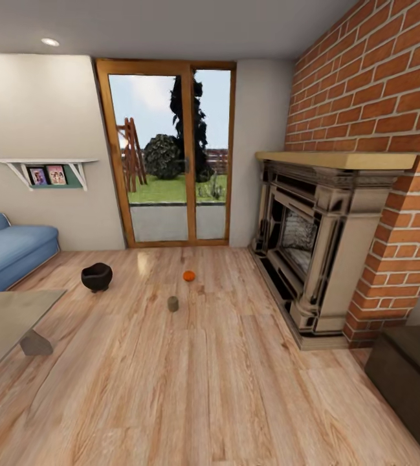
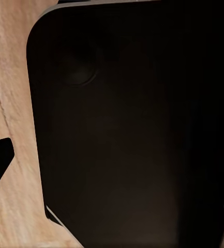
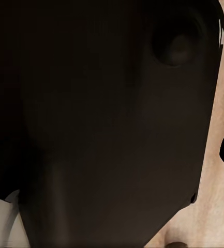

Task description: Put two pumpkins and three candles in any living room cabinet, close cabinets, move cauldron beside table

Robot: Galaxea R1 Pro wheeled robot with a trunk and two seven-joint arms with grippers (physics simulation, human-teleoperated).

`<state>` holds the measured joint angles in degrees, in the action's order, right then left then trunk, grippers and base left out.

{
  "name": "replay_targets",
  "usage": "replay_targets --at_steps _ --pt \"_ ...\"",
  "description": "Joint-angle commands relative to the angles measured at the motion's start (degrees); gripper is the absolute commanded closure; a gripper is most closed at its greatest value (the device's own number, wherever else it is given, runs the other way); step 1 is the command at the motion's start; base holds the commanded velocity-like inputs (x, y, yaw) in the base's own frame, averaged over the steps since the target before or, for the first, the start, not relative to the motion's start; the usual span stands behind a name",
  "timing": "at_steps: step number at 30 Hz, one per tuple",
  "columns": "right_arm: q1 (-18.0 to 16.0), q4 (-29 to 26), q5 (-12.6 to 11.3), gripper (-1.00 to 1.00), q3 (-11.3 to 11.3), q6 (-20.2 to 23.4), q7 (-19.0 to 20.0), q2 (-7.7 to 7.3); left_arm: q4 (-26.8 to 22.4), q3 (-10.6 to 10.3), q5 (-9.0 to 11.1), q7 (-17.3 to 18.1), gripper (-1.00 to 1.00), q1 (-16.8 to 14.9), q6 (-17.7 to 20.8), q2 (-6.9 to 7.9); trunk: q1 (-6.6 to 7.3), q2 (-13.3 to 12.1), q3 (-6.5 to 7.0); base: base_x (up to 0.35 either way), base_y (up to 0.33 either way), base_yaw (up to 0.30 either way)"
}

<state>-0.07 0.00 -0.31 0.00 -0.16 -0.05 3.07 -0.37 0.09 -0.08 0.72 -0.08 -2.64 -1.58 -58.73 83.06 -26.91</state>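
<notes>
A pumpkin (image 1: pixel 189 276) and a candle (image 1: pixel 173 303) are seen close together on the wooden floor (image 1: pixel 210 375), the cauldron (image 1: pixel 96 277) well apart, beyond the table (image 1: pixel 2 323). The grippers' state cannot be told.

Floor (image 1: pixel 190 369): pale wood planks, smooth, with a faint sheen; table (image 1: pixel 2 323): greyish opaque top, matt; cauldron (image 1: pixel 96 276): matt black; pumpkin (image 1: pixel 189 276): bright orange, smooth; candle (image 1: pixel 173 303): dull grey-brown; cabinet (image 1: pixel 410 369): dark brown wood, matt; chimney wall (image 1: pixel 378 84): rough red brick; sofa (image 1: pixel 9 249): blue cloth; door frame (image 1: pixel 116 162): varnished wood.
</notes>
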Motion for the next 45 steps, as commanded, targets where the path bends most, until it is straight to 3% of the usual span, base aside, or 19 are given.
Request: replay_targets --at_steps 1,22,45 --pt "0.0 0.0 0.0 -1.00 0.0 0.1 0.0 0.01 0.0 0.0 0.0 0.1 -1.00 0.0 -0.2 0.00 0.00 0.0 -0.06 0.001 0.000 -0.211" --pt "0.0 0.0 0.0 -1.00 -0.1 0.3 0.0 -0.14 0.0 -0.1 -0.2 0.1 -1.00 0.0 -0.2 0.00 0.00 0.0 -0.75 0.060 0.152 -0.261" --pt "0.0 0.0 -0.1 -1.00 -0.1 0.1 0.1 -0.43 0.0 0.1 -0.1 0.1 -1.00 0.0 -0.3 0.08 0.00 0.0 -1.63 0.006 0.006 -0.266"
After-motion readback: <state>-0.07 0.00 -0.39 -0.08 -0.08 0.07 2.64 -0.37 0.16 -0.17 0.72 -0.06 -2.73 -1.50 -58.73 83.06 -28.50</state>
